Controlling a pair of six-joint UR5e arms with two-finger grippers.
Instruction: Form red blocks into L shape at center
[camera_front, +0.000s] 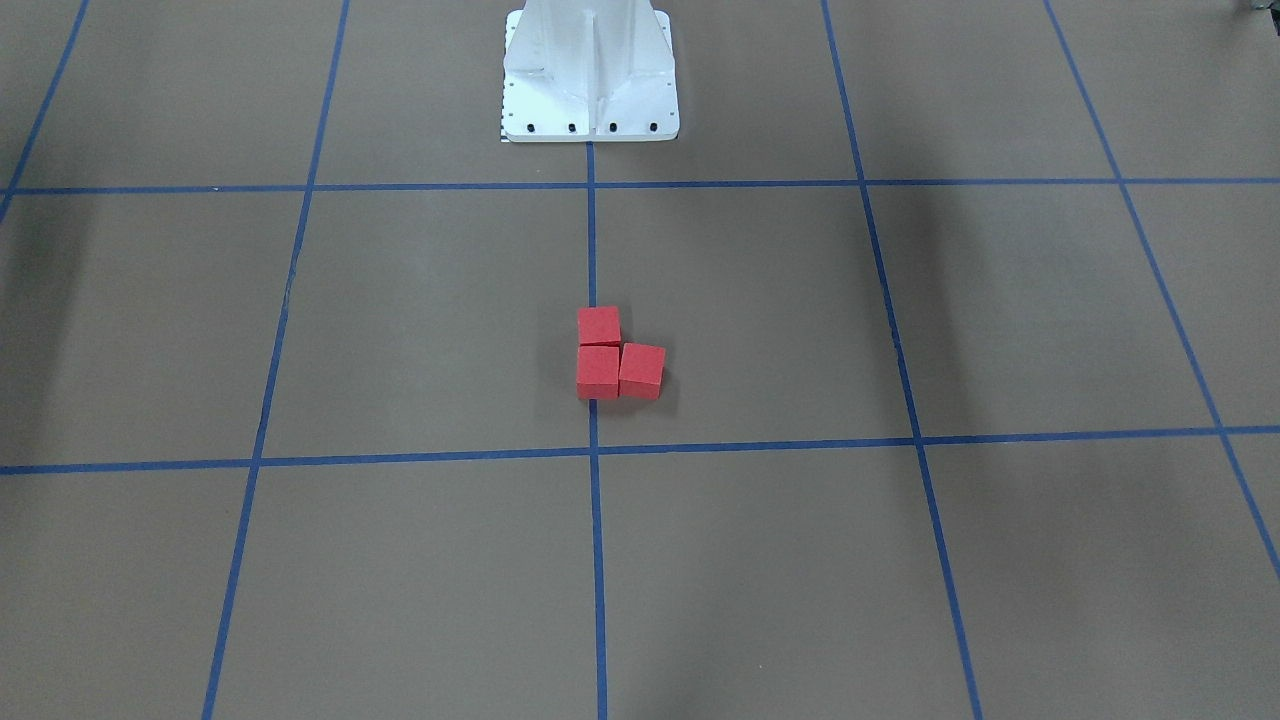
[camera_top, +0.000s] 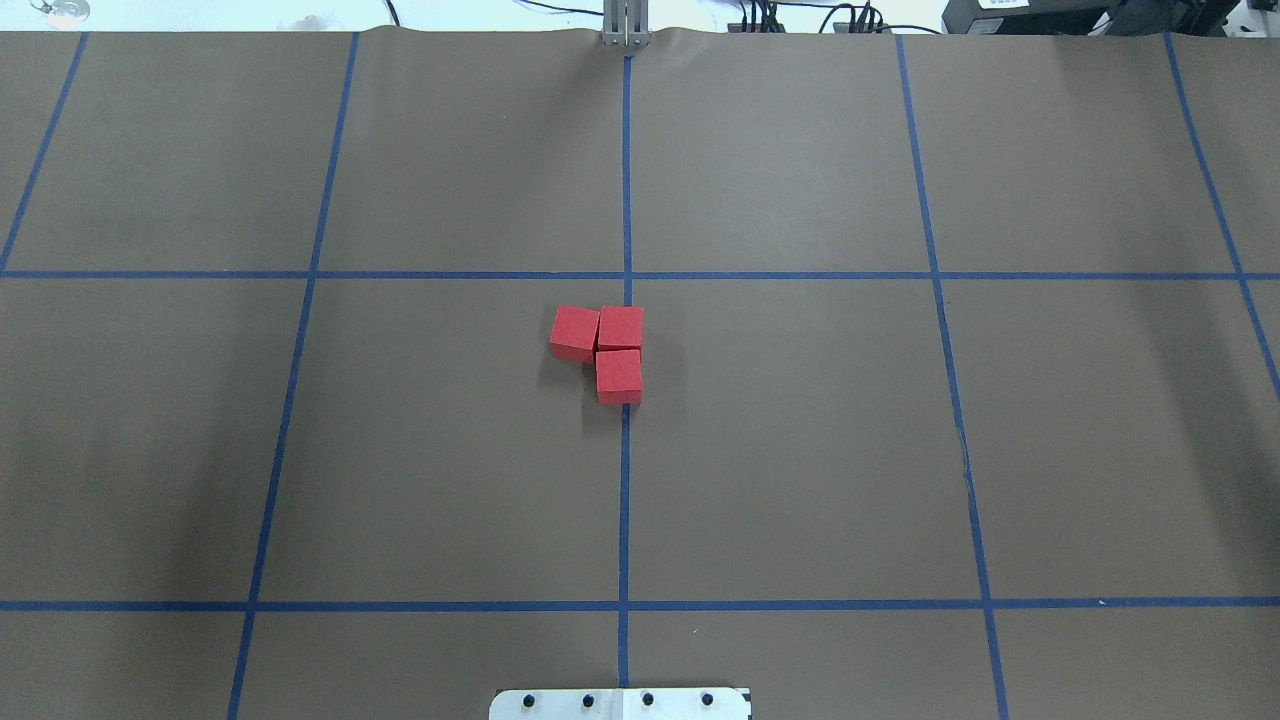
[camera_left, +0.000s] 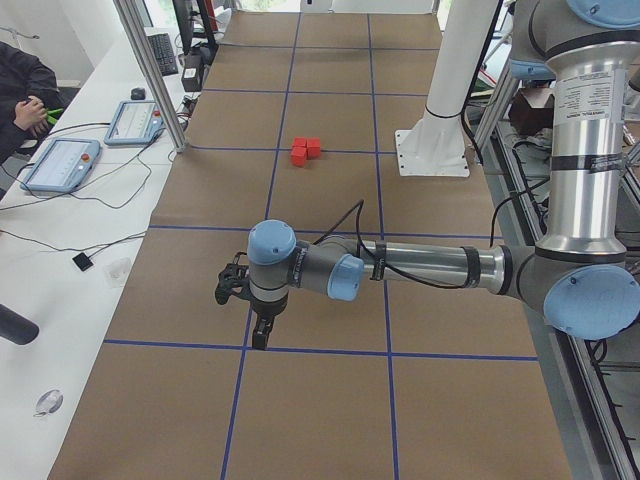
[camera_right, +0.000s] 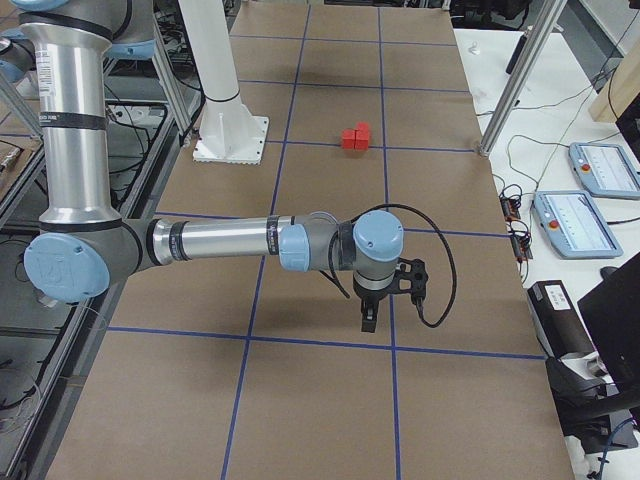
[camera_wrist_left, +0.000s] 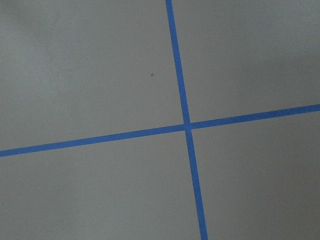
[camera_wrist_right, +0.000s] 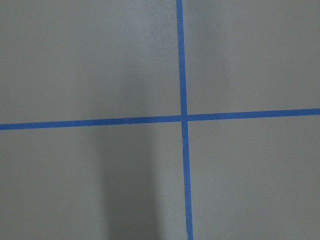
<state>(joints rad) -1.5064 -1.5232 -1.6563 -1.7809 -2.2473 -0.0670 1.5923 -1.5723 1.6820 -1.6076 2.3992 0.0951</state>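
Note:
Three red blocks lie touching in an L on the brown floor at the middle blue tape line (camera_front: 592, 250): one far block (camera_front: 599, 326), one corner block (camera_front: 598, 371) and one side block (camera_front: 641, 370). They also show in the overhead view (camera_top: 618, 375). The left gripper (camera_left: 260, 338) shows only in the exterior left view, hanging over the floor far from the blocks (camera_left: 305, 150); I cannot tell if it is open or shut. The right gripper (camera_right: 368, 322) shows only in the exterior right view, far from the blocks (camera_right: 356, 136); I cannot tell its state. Both wrist views show only floor and tape.
The white metal base (camera_front: 590, 90) stands behind the blocks on the robot's side and shows at the overhead view's bottom edge (camera_top: 620, 703). Metal posts (camera_left: 150, 75) and teach pendants (camera_left: 60, 165) stand along the table's far side, with an operator's hand (camera_left: 25, 110) there.

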